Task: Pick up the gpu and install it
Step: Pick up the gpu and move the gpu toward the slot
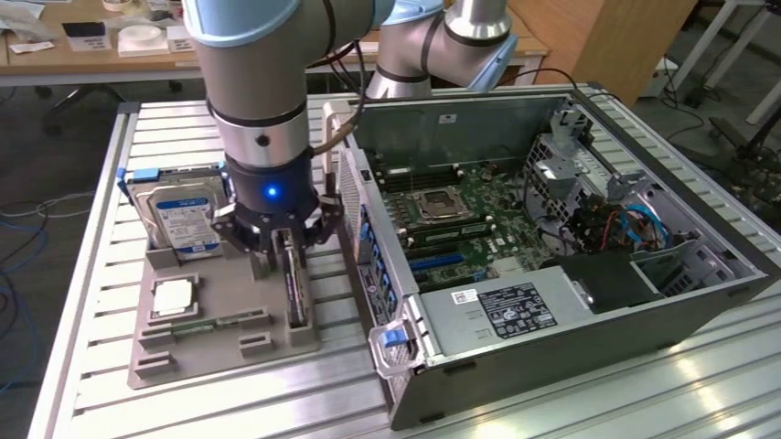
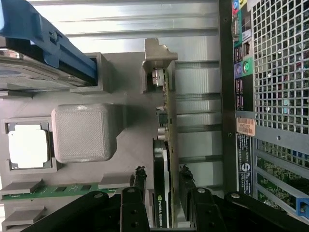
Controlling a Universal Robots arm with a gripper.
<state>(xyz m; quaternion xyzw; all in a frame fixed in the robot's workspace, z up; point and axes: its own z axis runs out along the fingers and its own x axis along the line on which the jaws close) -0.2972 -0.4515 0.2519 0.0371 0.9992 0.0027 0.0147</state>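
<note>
On the grey holder tray [image 1: 196,352] beside the open computer case [image 1: 683,302], the gpu [image 1: 294,293] stands on its long edge in its slot, not yet lifted. Around it on the tray sit a hard drive [image 1: 183,215] on the far side, plus a processor [image 1: 171,297] and a memory stick [image 1: 226,322] toward the exterior view's left. The tray rests on the slatted metal desk [image 1: 146,137].

The gripper [image 1: 289,261] hangs directly over the card, low enough that its jaws straddle it. In the wrist view the black fingers [image 2: 140,176] stand one on each side of the gpu [image 2: 160,159], partly spread, with a thin strip of tray visible between pad and card, so nothing appears clamped.

By my reading, the work is at the pick-up stage, at the point of taking hold. A sound grasp calls for the pads to meet both faces squarely, and for the card to leave its slot straight along the holder walls without tilting. Inside the case the motherboard [image 1: 452,229] lies exposed.
</note>
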